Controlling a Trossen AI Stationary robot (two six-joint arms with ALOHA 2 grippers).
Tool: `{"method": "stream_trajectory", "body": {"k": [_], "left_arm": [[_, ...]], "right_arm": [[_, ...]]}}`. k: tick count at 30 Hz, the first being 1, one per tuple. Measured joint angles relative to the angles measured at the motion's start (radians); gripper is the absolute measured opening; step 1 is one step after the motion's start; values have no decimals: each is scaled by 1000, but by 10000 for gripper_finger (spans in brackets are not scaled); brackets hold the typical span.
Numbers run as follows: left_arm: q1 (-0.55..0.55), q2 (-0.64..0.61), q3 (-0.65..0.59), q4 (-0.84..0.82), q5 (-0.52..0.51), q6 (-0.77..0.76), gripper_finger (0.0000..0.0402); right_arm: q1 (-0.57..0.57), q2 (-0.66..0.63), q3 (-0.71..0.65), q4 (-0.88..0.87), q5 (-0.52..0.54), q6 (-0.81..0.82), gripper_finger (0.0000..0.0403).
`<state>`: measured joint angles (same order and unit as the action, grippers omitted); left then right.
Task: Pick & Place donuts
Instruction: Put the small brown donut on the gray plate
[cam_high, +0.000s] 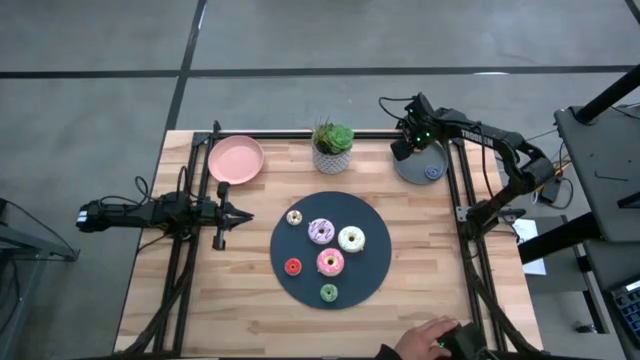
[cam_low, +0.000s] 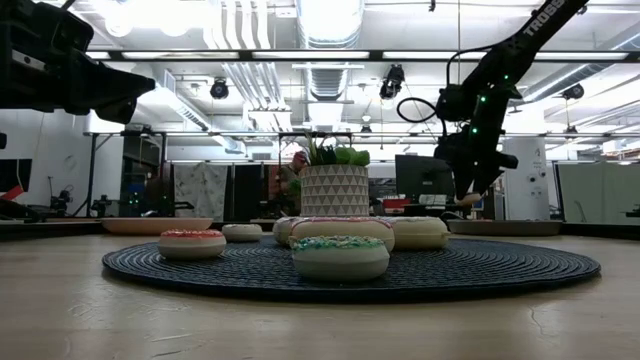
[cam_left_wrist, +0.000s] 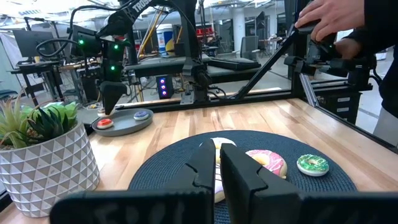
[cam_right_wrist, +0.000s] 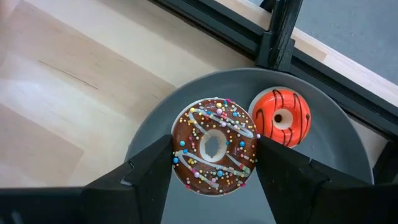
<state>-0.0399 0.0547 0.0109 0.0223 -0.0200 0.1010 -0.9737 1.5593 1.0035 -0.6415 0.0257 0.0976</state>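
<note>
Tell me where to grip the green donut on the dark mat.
Grip the green donut across its outer rim, coming straight down: it lies flat at the dark mat's near edge, apart from the pink donut, so the fingers have room on both sides.

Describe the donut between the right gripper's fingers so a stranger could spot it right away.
Find the grey plate at the table's far right corner, beside the potted plant. The right gripper is above it with a brown donut between its fingers. Unlike the orange donut with dark stripes beside it, this one has white drizzle and coloured sprinkles.
</note>
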Motion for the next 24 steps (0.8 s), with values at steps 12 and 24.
{"method": "stream_trajectory", "body": {"k": [12,24], "left_arm": [[0,0,0,0,0,0,0],[0,0,0,0,0,0,0]], "right_arm": [[0,63,-1,25,-3,-18,210],[-6,141,-2,74,-2,-52,210]]}}
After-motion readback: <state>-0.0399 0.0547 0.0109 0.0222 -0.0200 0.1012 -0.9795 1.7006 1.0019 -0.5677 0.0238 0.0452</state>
